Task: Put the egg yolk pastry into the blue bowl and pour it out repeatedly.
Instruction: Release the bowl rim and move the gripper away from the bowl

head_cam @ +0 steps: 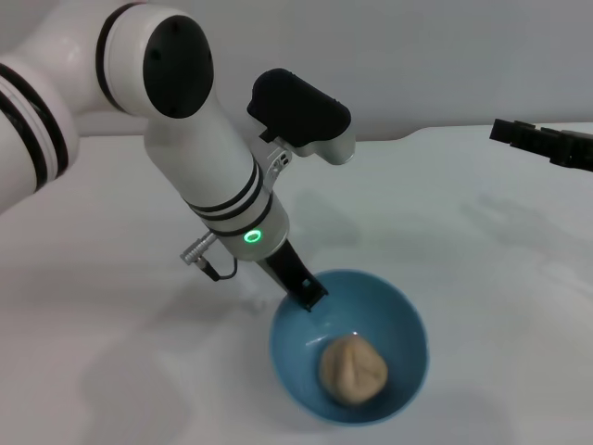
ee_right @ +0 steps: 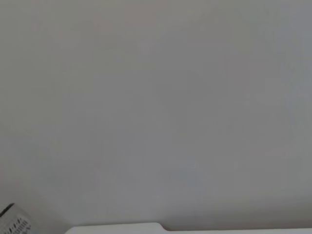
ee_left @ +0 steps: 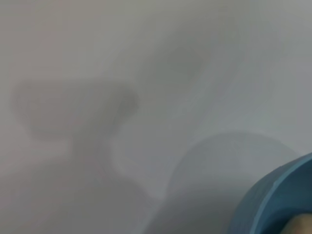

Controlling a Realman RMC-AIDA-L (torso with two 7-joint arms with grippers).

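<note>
The egg yolk pastry (head_cam: 353,369) sits inside the blue bowl (head_cam: 404,315), and the left gripper (head_cam: 306,289) reaches down to the bowl's near rim, apparently pinching it, though I cannot tell how far its fingers are closed. The right gripper (head_cam: 547,143) hangs well apart, idle. The pastry looks light, soft and easily dented, while the glossy bowl seems rigid but slippery, so I'd hold it firmly by the rim.
</note>
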